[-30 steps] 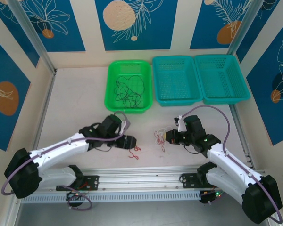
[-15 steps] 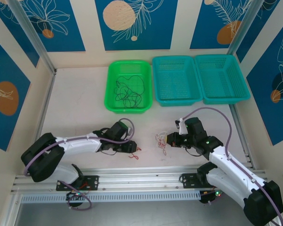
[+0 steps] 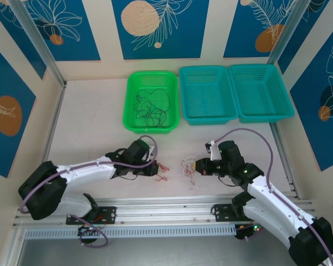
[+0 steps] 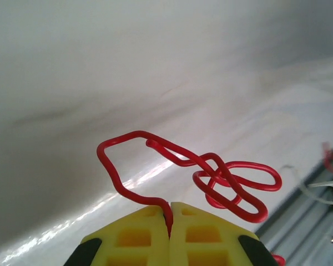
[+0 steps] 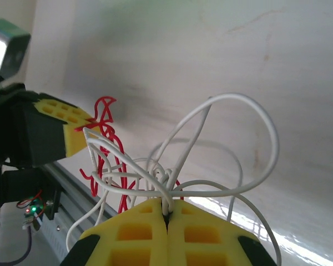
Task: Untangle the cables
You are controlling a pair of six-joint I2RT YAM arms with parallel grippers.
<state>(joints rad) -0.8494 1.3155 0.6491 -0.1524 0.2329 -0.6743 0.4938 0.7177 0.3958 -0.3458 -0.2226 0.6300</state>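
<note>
Left wrist view: the left pincer (image 4: 170,213) is squeezed shut on the red cable (image 4: 215,173), whose loops stick out past the tips.
Right wrist view: the right pincer (image 5: 167,213) pinches the white cable (image 5: 161,178).
Top view: both cables lie by the near edge of the tabletop (image 3: 89,127). The black cable (image 3: 150,108) lies in the green basket (image 3: 127,111) at the far edge.

Cables: three were counted, one black cable (image 3: 150,108), one red cable (image 4: 211,166) and one white cable (image 5: 222,105).
Red strands: one looped bunch was at the left tool (image 4: 170,208), and more lay among the white; whether these were one wire could not be told.
Baskets: three were counted, one green basket (image 3: 127,111), a left teal basket (image 3: 207,121) and a right teal basket (image 3: 266,118).
Arms: two, a left arm (image 3: 83,169) and a right arm (image 3: 272,197).
Tools: two, the left and the right tool (image 5: 166,208).
Bench (image 3: 89,122): one.
</note>
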